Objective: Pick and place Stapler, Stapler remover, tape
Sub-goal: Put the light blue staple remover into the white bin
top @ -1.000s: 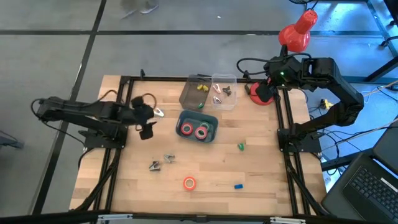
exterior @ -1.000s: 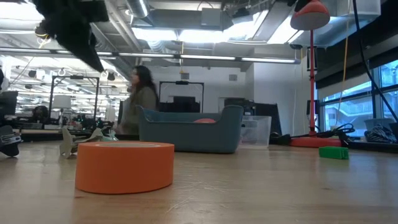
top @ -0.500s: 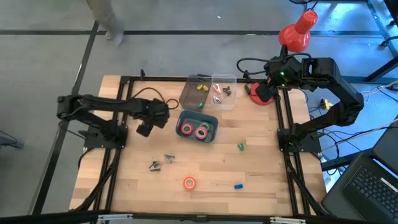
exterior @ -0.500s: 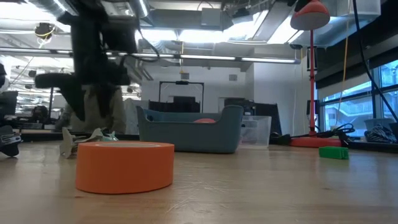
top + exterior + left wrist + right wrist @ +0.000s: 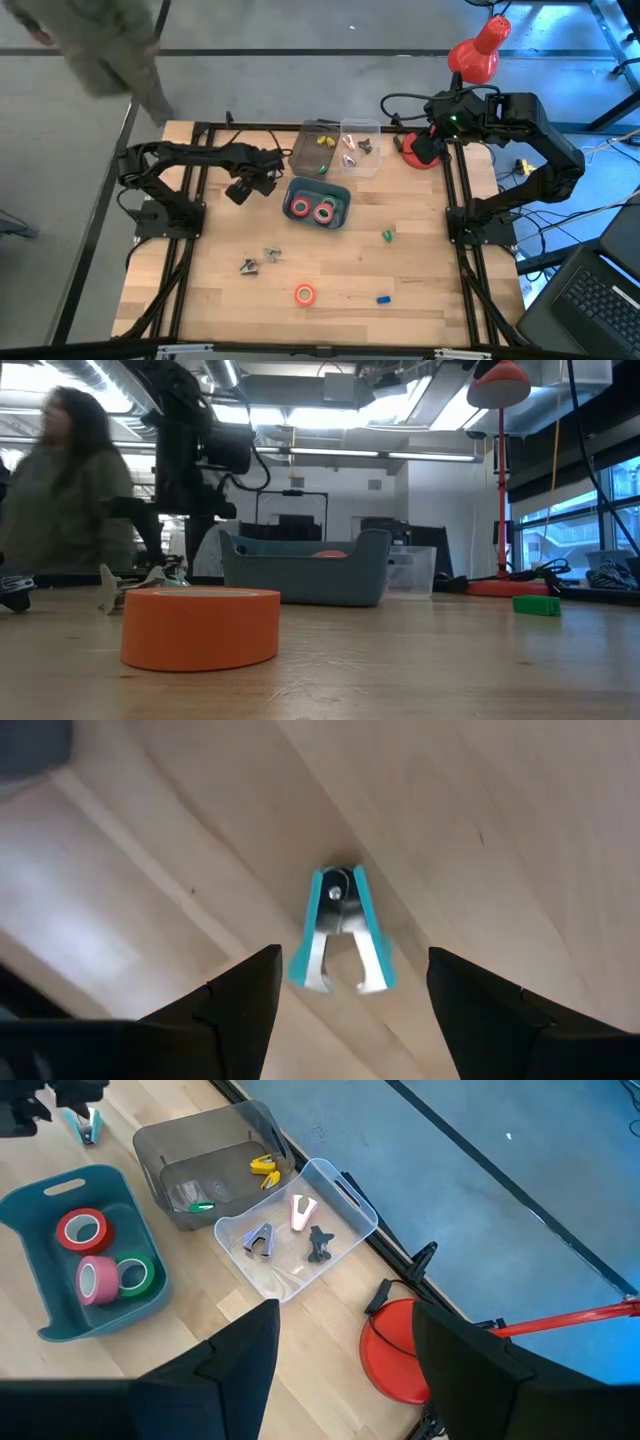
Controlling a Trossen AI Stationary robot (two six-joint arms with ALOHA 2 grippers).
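Left gripper (image 5: pixel 345 995) hangs directly over the teal staple remover (image 5: pixel 341 929), which lies flat on the desk (image 5: pixel 420 260), dead centre between the wide-spread, empty fingers (image 5: pixel 235 1000). The remover's long axis runs forward from the gripper, steel claws pointing back toward it. Right gripper (image 5: pixel 345 1365) waits well apart, also open, near the red lamp's base. From overhead the arm hides the remover entirely; its height clearance is hard to judge.

Grey concrete floor (image 5: pixel 300 85); ceiling strip lights (image 5: pixel 330 453); windows (image 5: pixel 560 525); red desk lamp (image 5: pixel 499 385); person (image 5: pixel 65 500) passing.
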